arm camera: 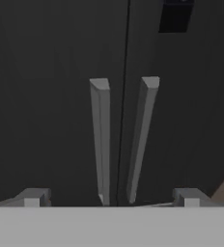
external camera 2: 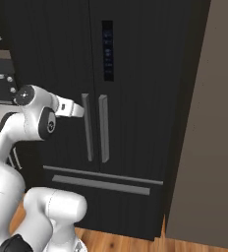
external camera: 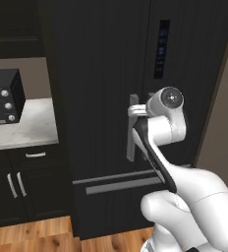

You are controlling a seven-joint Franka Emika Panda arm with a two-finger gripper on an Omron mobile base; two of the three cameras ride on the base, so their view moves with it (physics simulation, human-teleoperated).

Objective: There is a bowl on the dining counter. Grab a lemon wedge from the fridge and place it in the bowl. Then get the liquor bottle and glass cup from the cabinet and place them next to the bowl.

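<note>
The tall black fridge [external camera: 101, 74] stands shut in front of me, its two long grey vertical handles [arm camera: 100, 140] side by side at the door seam. My gripper [external camera: 134, 111] is open and empty at handle height, level with the tops of the handles. From the right base view, the gripper [external camera 2: 77, 109] sits just left of the left handle [external camera 2: 88, 129]. Looking along the hand, the fingertips [arm camera: 34, 195] stand wide on either side of both handles. The bowl, dining counter, lemon wedge, liquor bottle and glass cup are out of view. A black wall cabinet [external camera: 15, 29] hangs at the upper left.
A black countertop oven [external camera: 3, 96] rests on a marble counter [external camera: 27, 125] left of the fridge, above low black cabinets [external camera: 17, 184]. A beige wall panel [external camera 2: 209, 128] flanks the fridge's right side. The fridge's lower drawer has a horizontal grey handle [external camera: 121, 184]. Wood floor lies below.
</note>
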